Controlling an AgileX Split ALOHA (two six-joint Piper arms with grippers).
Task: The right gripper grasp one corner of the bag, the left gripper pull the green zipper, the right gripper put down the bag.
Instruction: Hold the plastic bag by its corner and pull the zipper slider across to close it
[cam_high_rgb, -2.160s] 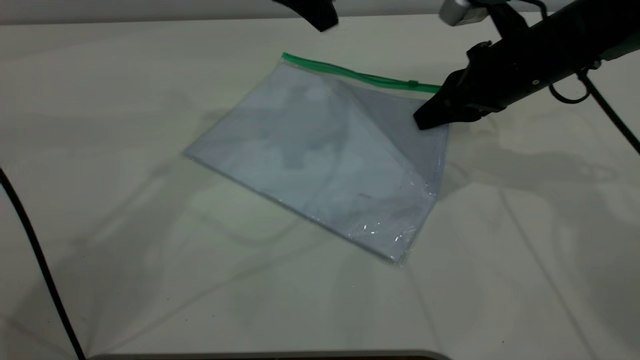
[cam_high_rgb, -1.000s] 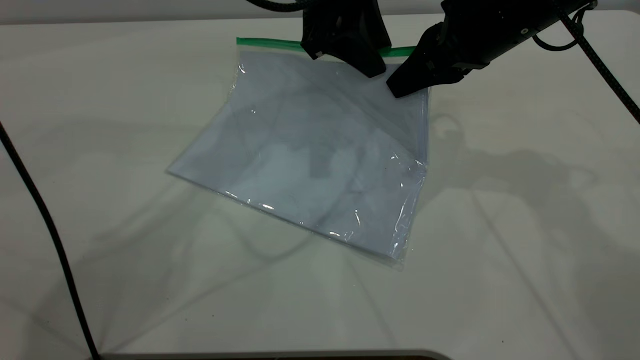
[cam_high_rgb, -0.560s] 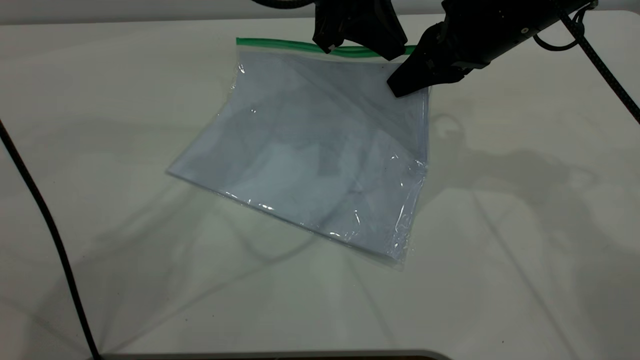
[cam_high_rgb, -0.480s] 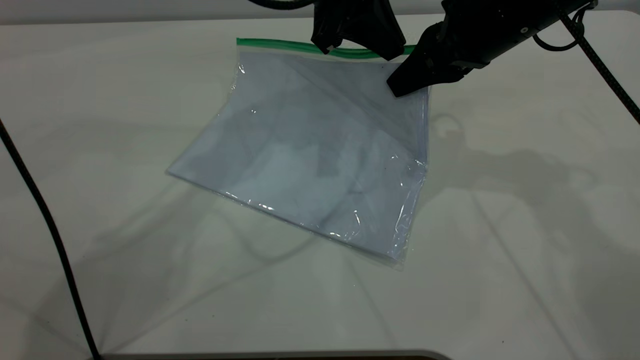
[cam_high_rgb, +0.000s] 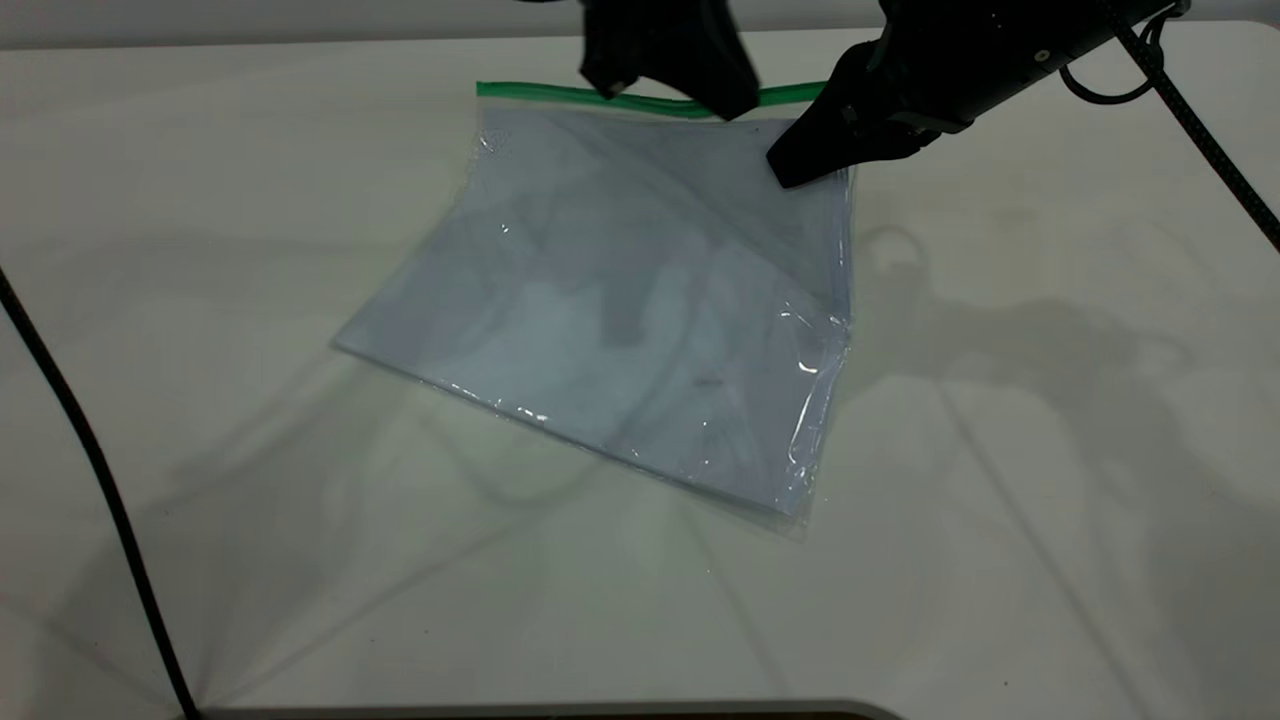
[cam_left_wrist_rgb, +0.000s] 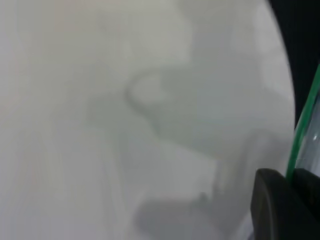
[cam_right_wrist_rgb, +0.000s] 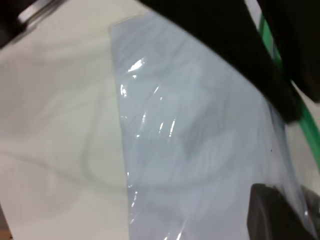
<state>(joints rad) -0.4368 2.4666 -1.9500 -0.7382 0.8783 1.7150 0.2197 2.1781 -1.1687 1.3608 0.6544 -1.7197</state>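
- Exterior view: bag (cam_high_rgb: 620, 300), far edge raised, near edge on the table (cam_high_rgb: 1000, 450). Right gripper (cam_high_rgb: 800, 165) pinched on the bag's far right corner. Left gripper (cam_high_rgb: 665, 75) sits over the green zipper (cam_high_rgb: 530, 92), mid-strip; its fingers are closed on it. Risk: a hard pull could tear the corner from the right jaws (thin, slick film).
- Left wrist view: green zipper (cam_left_wrist_rgb: 302, 125) runs between two black fingertips (cam_left_wrist_rgb: 270, 200), seemingly clamped. Risk: fingers sliding along the strip without carrying the slider.
- Right wrist view: bag (cam_right_wrist_rgb: 200, 150) creased and glinting, zipper edge partly hidden by black arm parts. Risk: sagging film twisting and jamming the slider.
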